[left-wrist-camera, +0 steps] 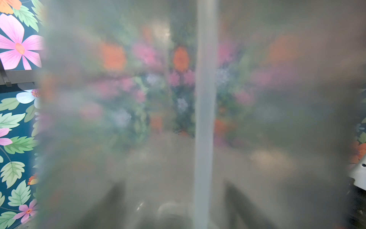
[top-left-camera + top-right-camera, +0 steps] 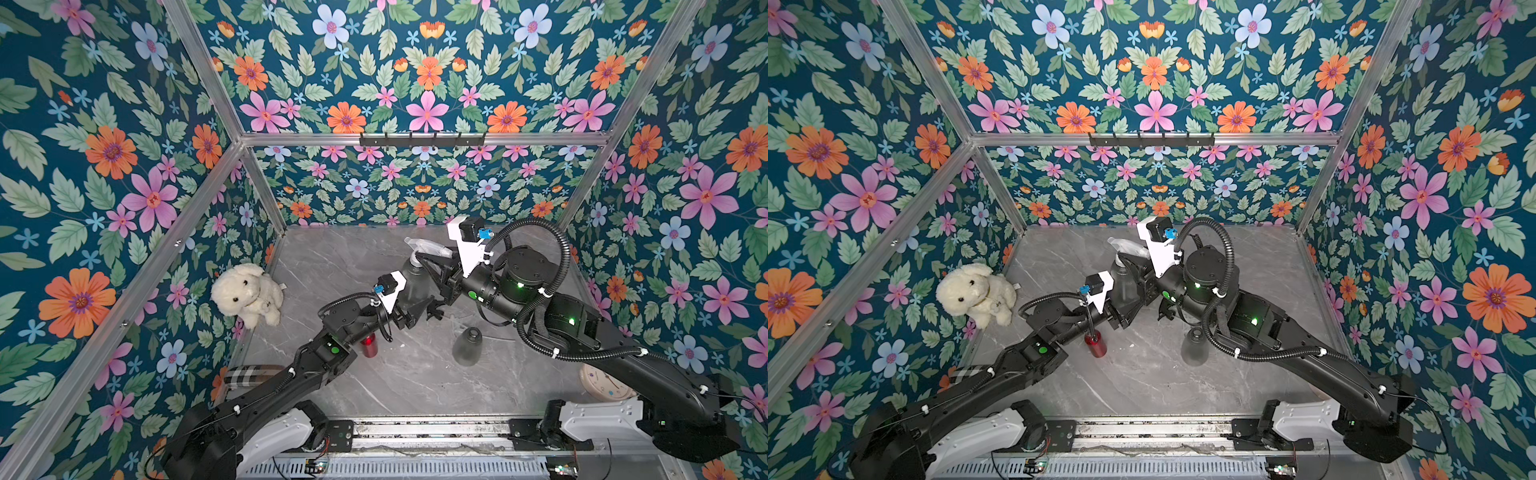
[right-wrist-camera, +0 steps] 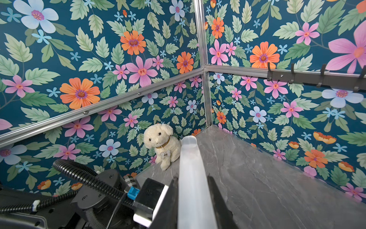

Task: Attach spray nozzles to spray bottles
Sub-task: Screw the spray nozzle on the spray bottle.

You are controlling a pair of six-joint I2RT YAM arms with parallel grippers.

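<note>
Two pincers share it: right pincer [image 3: 193, 181] clamped on a whitish translucent plastic trigger nozzle [image 2: 429, 248], left pincer [image 2: 415, 306] clasping a translucent smoky-grey plastic bottle [image 2: 415, 277] at mid-width, centre of both top views. Dip tube [image 1: 204, 119] is inside, so best to twist squarely, bottle steady.

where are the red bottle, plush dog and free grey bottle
red bottle [image 2: 370, 351]: in a top view, its body
plush dog [image 2: 235, 291]: in a top view, its head
free grey bottle [image 2: 467, 349]: in a top view, its body
</note>
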